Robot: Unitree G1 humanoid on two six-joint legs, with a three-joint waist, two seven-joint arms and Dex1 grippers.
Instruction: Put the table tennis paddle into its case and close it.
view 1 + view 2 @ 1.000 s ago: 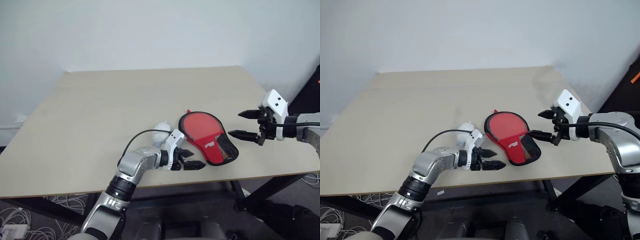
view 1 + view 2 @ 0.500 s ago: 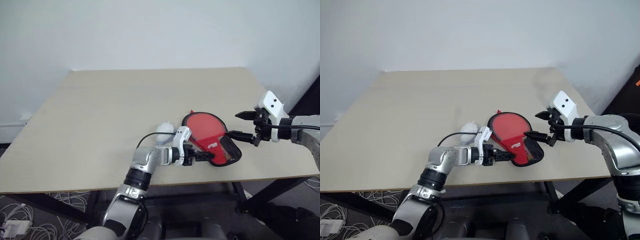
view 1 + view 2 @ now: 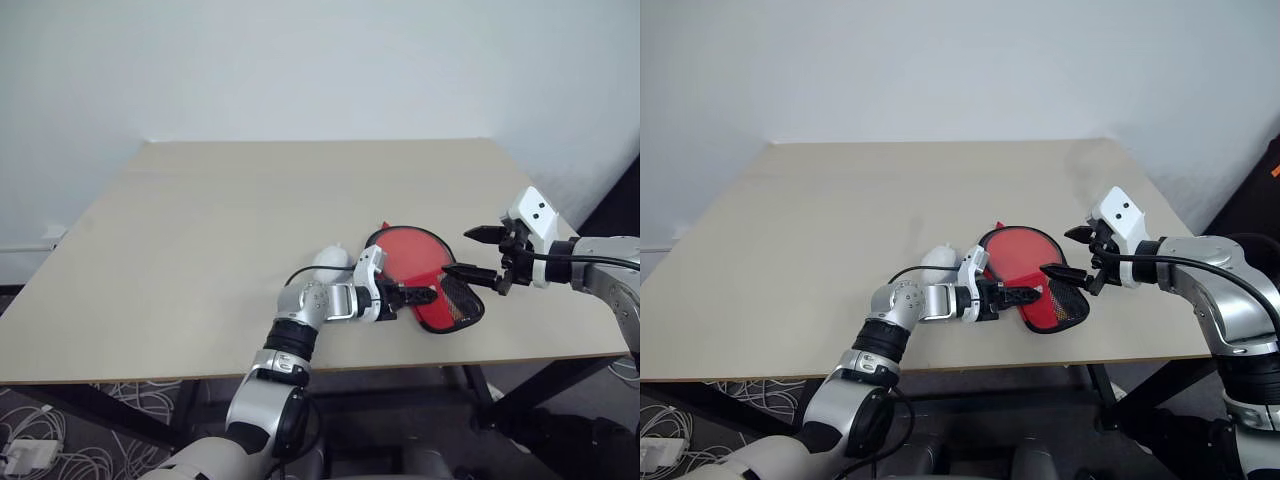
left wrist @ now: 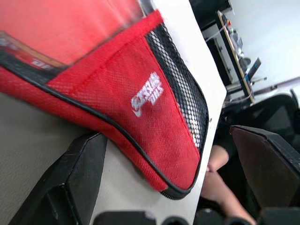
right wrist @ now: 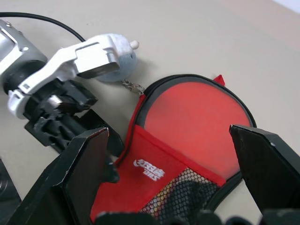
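Both spread fingers (image 3: 412, 296) flank the case (image 3: 432, 288) on the table (image 3: 200, 240).

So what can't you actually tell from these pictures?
- Whether the case is zipped: its rim is too small to make out well in the head views and only partly in sight in both wrist views.
- The paddle's handle: covered by the case's red and mesh pocket.
- What the pale round thing chained to the case is: half hidden by the left pincer.
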